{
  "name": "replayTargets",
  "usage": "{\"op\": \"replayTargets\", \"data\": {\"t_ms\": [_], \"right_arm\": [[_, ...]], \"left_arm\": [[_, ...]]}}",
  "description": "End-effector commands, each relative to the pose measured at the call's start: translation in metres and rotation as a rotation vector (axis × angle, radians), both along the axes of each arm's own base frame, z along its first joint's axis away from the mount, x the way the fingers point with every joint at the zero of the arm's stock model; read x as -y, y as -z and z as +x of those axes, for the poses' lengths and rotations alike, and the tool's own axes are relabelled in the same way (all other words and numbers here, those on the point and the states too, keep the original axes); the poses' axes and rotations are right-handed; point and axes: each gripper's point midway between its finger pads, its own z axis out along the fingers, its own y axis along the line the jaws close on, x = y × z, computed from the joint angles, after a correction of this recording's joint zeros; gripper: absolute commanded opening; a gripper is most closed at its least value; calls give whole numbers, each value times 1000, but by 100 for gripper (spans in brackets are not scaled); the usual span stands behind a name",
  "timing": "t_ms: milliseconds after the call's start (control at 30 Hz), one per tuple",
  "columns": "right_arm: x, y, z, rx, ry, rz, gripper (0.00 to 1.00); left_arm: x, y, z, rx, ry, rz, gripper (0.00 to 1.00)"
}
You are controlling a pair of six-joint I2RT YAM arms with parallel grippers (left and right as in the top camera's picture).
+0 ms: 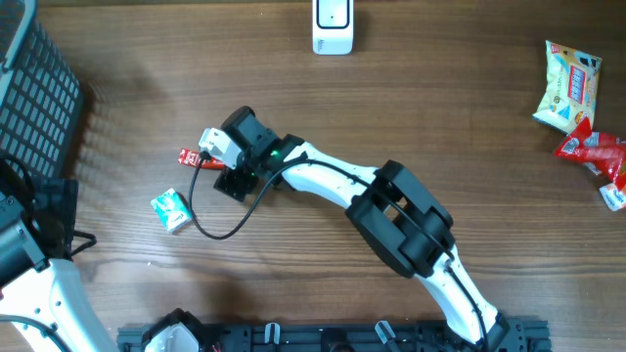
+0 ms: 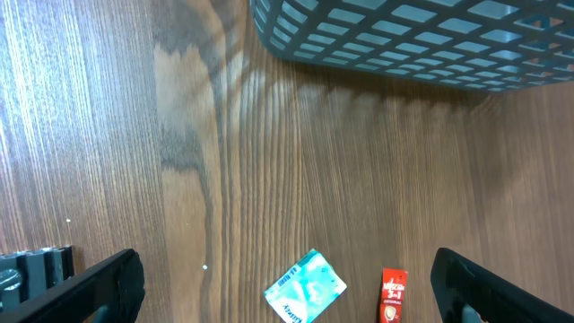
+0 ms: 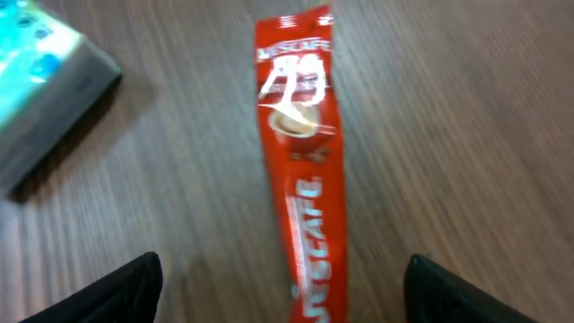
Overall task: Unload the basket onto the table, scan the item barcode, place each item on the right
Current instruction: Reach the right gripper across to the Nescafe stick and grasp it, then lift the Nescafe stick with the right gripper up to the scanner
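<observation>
Red coffee sachet [image 3: 300, 170] is laid flat on the counter [image 1: 440, 98], at 9 o'clock from centre. It is straddled by the right claw [image 3: 287, 292], spread wide and gripping nothing, presumably so it can be lifted to the scanner [image 1: 333, 26] at 12 o'clock. The left claw [image 2: 291, 292] is held open and empty at 8 o'clock.

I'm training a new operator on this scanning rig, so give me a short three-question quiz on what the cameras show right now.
1. True or false: the right gripper is shut on the red Nescafe sachet.
2. How does the sachet lie? A) lifted clear of the wood B) flat on the table between the right gripper's open fingers C) standing upright on its end
3. Fill in: close beside the sachet lies a ____ packet.

Key: 1 false; 2 B; 3 teal.
</observation>
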Motion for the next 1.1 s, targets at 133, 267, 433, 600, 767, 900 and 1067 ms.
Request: {"op": "replayTargets", "data": {"t_ms": [133,267,433,600,767,900,1067], "right_arm": [[4,10,9,-22,48,-1,71],[9,12,18,-9,107,-20,59],[12,13,21,-3,139,-34,46],[13,13,22,-8,147,-35,22],[12,13,22,-28,174,-27,4],[12,9,23,-72,219,-2,4],[13,-29,26,-235,226,148,4]], "left_arm": [[-1,-4,1,15,-10,-2,100],[-1,-4,1,15,-10,-2,100],[-1,-4,1,15,-10,-2,100],[-1,-4,1,15,-10,-2,100],[-1,-4,1,15,-10,-2,100],[-1,-4,1,15,-10,-2,100],[-1,-3,0,12,-10,-4,100]]}}
